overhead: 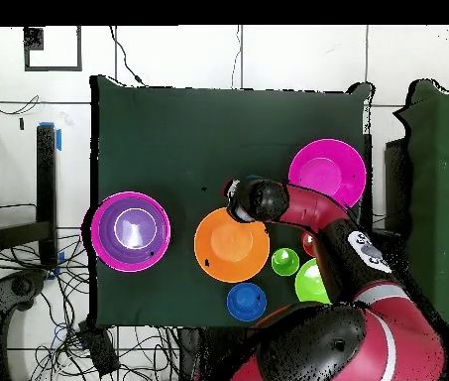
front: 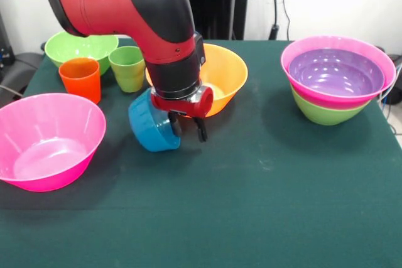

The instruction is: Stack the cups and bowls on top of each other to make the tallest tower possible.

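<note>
My gripper (front: 187, 128) hangs in front of the big orange bowl (front: 227, 70) and holds a small blue bowl (front: 151, 125), tilted on its side, by the rim just above the table. In the overhead view the gripper (overhead: 236, 195) hides that bowl. The tower (front: 336, 86) stands at the right: a green base, a pink bowl, and a purple bowl inside; it also shows in the overhead view (overhead: 131, 231). The orange-red cup (front: 80, 78) and the green cup (front: 127, 67) stand at the back left. A second blue bowl (overhead: 247, 300) sits near the robot's base.
A big pink bowl (front: 47, 139) sits upright at the front left. A green bowl (front: 81, 47) stands at the back left corner behind the cups. The arm (front: 125, 4) reaches over the cups. The dark green table (front: 264, 205) stretches across the front.
</note>
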`<state>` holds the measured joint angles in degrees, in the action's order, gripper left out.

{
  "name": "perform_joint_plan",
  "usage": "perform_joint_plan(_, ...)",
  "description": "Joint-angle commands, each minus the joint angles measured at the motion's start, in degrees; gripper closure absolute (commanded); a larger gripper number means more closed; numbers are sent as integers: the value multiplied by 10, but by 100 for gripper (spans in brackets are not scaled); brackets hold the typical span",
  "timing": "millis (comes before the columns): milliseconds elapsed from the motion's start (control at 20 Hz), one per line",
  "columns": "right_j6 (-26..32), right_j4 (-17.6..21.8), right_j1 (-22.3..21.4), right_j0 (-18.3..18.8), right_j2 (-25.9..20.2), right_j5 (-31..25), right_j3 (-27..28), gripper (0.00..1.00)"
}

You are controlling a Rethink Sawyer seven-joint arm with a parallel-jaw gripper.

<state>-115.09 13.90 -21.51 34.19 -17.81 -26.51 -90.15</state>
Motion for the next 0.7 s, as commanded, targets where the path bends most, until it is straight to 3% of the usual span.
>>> perform_joint_plan(50,-9,18,-36,-13,6,-13,-9,0)
perform_joint_plan(700,22,13,-145,-15,25,-151,-15,0)
